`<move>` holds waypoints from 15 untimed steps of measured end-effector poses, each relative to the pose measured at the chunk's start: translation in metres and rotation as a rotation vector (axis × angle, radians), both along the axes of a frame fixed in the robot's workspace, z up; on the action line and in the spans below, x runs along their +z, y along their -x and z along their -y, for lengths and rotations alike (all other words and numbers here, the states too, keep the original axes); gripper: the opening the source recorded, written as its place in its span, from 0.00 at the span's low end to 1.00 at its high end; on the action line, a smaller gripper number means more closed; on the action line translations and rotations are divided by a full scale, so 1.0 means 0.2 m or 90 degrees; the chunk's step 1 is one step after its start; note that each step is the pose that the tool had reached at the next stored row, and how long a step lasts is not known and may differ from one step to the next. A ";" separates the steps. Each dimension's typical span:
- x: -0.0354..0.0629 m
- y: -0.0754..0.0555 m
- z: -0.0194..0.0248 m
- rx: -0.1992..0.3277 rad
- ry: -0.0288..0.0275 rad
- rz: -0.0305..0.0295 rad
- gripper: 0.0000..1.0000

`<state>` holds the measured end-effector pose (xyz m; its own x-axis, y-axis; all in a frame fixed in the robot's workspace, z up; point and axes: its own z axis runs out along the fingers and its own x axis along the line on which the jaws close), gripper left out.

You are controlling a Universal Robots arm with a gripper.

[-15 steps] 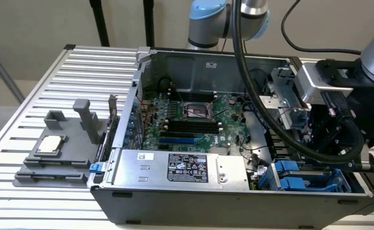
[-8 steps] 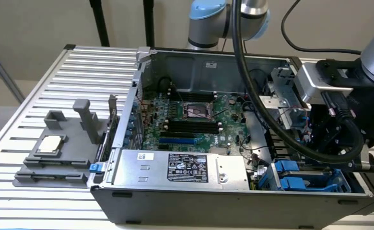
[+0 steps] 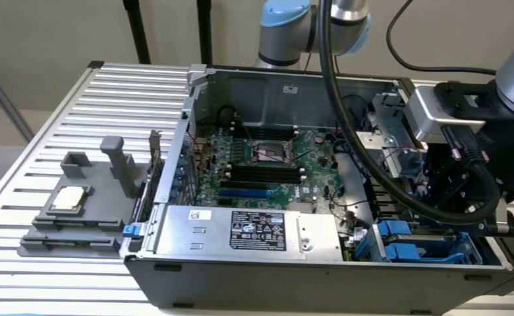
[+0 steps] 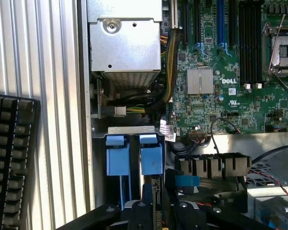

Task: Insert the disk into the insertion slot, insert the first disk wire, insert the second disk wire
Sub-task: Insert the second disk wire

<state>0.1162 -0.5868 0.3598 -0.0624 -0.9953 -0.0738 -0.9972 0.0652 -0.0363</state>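
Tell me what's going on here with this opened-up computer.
A robot arm is working inside an open computer case. Its gripper hangs low over the drive cage with the blue rails, in the case corner next to the silver power-supply box. The motherboard lies exposed beside it.

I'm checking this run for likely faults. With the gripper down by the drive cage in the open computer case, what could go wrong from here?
1. The gripper sits low among the blue tabs of the insertion slot; a small misalignment could jam or bend them.
2. The arm's thick black cable drapes across the open case near the motherboard and might snag.
3. Loose wires beside the power supply lie close and could get pinched.
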 end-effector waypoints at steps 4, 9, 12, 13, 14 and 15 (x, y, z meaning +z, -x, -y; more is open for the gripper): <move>0.087 0.00 0.000 0.000 -0.0001 0.0000 0.25; 0.148 0.00 -0.004 0.000 -0.0002 0.0000 0.25; 0.147 0.00 -0.046 0.000 0.0011 0.0000 0.25; 0.145 0.00 -0.064 0.000 0.0026 0.0000 0.25; 0.142 0.00 -0.080 0.000 0.0053 0.0000 0.25; 0.139 0.00 -0.086 0.000 0.0099 0.0000 0.25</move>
